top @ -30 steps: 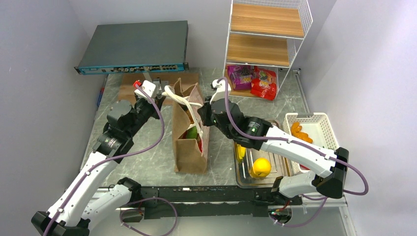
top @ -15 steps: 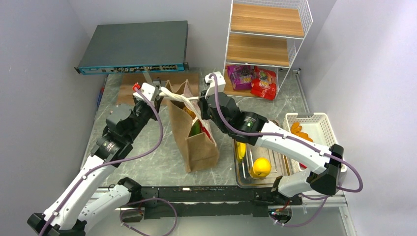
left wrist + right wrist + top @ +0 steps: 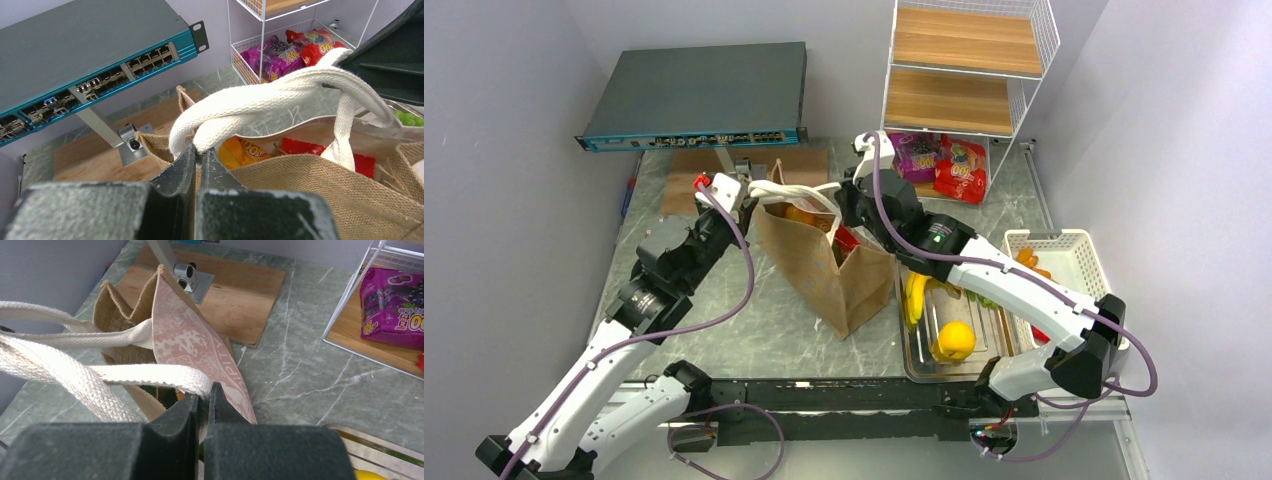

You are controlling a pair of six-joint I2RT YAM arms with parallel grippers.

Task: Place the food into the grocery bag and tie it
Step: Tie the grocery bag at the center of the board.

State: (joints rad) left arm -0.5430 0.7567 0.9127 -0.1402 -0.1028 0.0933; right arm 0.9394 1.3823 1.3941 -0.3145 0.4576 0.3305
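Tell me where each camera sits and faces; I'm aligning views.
Top external: above and behind the arms, looking down at the table; left arm and right arm show.
Left wrist: on the left arm, facing the network switch over the grocery bag; left gripper shut on the handles.
Right wrist: on the right arm, facing the wooden board; right gripper shut on the handles.
Shared: both wrist views show the handles.

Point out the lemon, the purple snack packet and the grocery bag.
lemon [image 3: 954, 340], top external view, its middle
purple snack packet [image 3: 391, 306], right wrist view, printed front
grocery bag [image 3: 812, 268], top external view, brown side wall
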